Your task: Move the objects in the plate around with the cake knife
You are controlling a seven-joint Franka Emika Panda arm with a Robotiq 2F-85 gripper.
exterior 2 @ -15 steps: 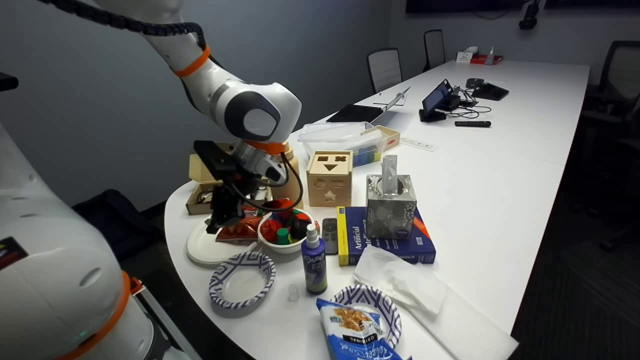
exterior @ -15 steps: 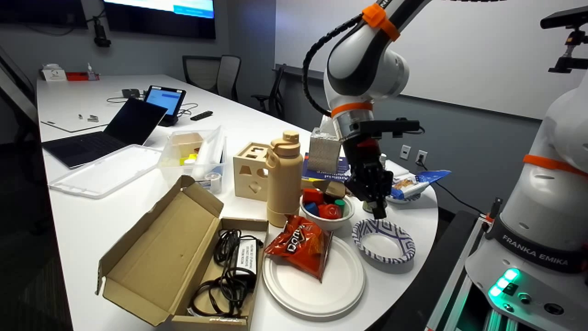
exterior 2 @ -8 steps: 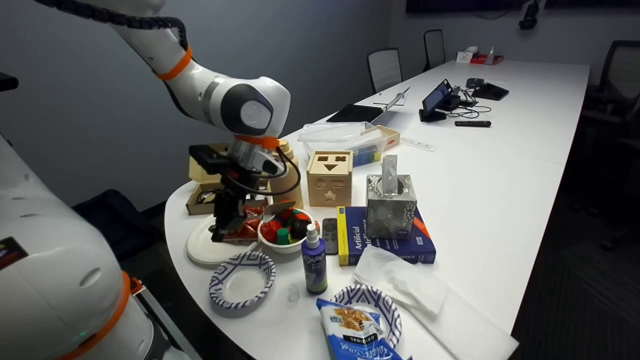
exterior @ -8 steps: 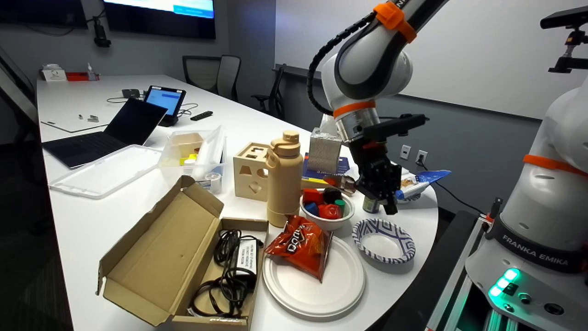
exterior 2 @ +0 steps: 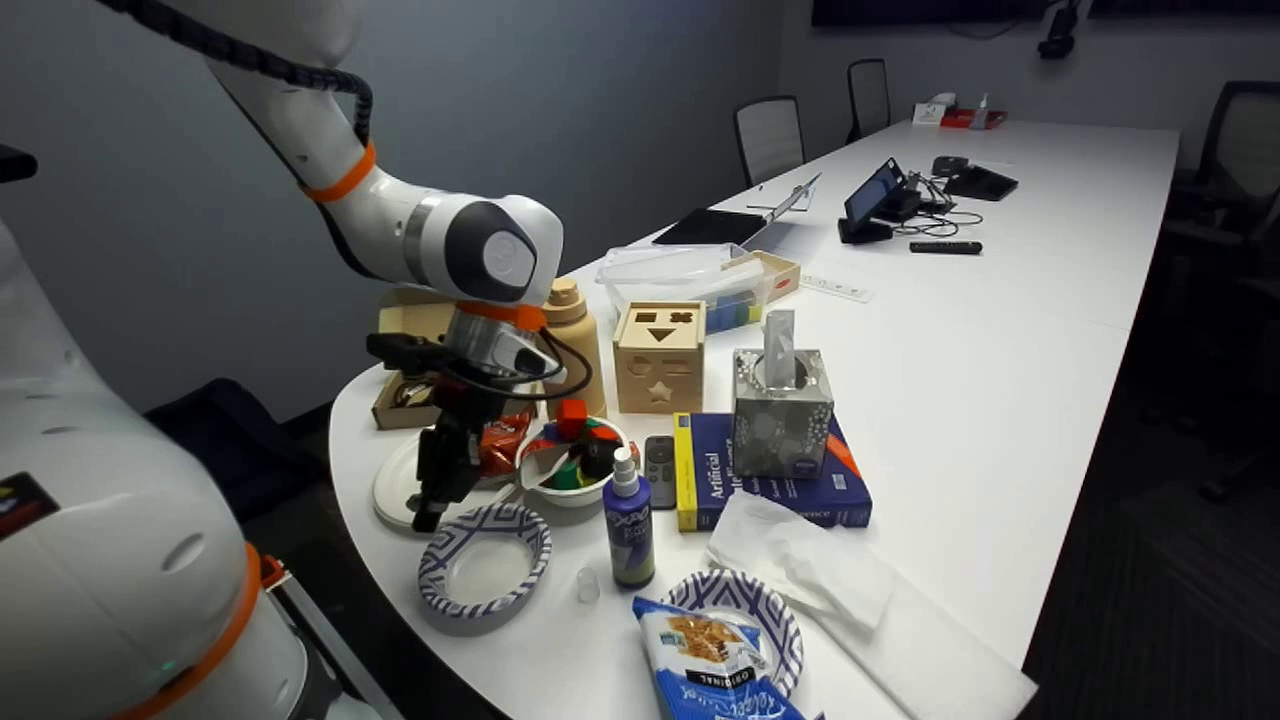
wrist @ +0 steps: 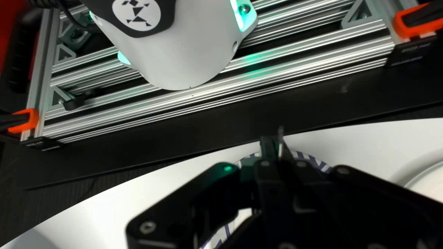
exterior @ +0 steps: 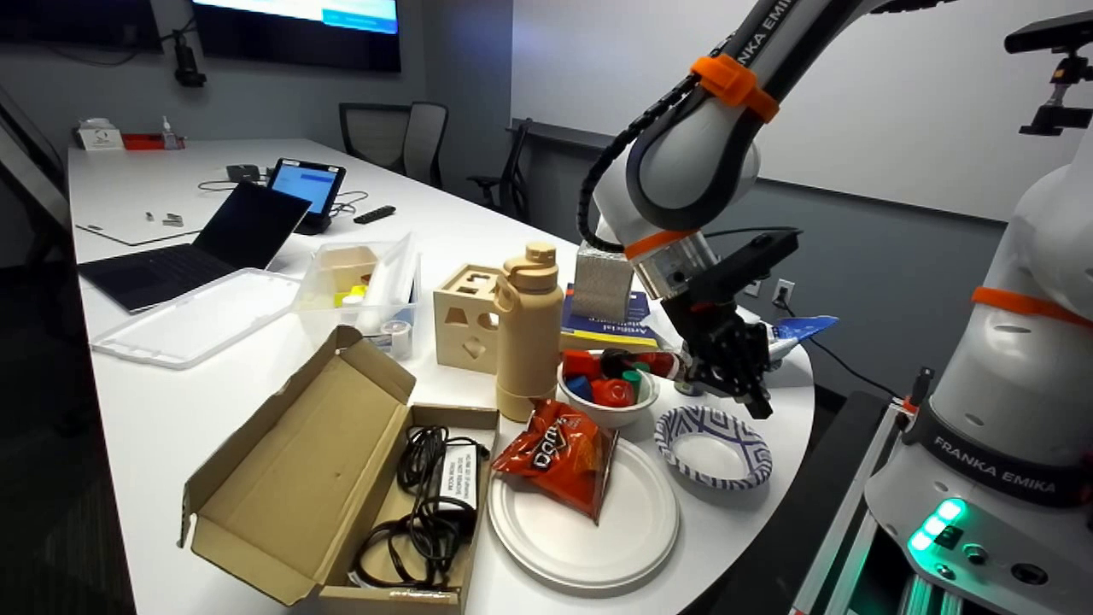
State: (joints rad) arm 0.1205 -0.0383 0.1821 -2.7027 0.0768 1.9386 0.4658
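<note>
Holding cake knife (exterior 2: 541,466) over white bowl (exterior: 611,418), probably the stirring step

Gripper (wrist: 273,148) is leaning, with its fingertips pointing toward the robot base (wrist: 180,58). Cake knife is reaching out the opposite way, blade hanging over the coloured pieces (exterior: 613,393) in the white bowl, on the gripper's side away from the base. My read: this pose is letting only the blade get at the pieces while the fingers are sitting outside the rim. Task is saying plate; going by the blade, I'm taking the white bowl as meant. Its wall is probably helping, holding pieces in while they're getting pushed.

Patterned bowl (exterior: 710,454) is sitting near and below the fingertips; could be getting bumped if the gripper dips. Chip bag (exterior: 557,461) is resting on the large white plate (exterior: 589,551), also near the gripper, beside the patterned bowl. Spray bottle (exterior 2: 630,535) is standing upright near the white bowl.

Jaws are pressing together with only the thin knife between them, gripping nothing else that's showing. Fingers are hiding the handle, so exactly where they're biting, can't tell. Blade touching the pieces or just hanging over them: can't tell either.
</note>
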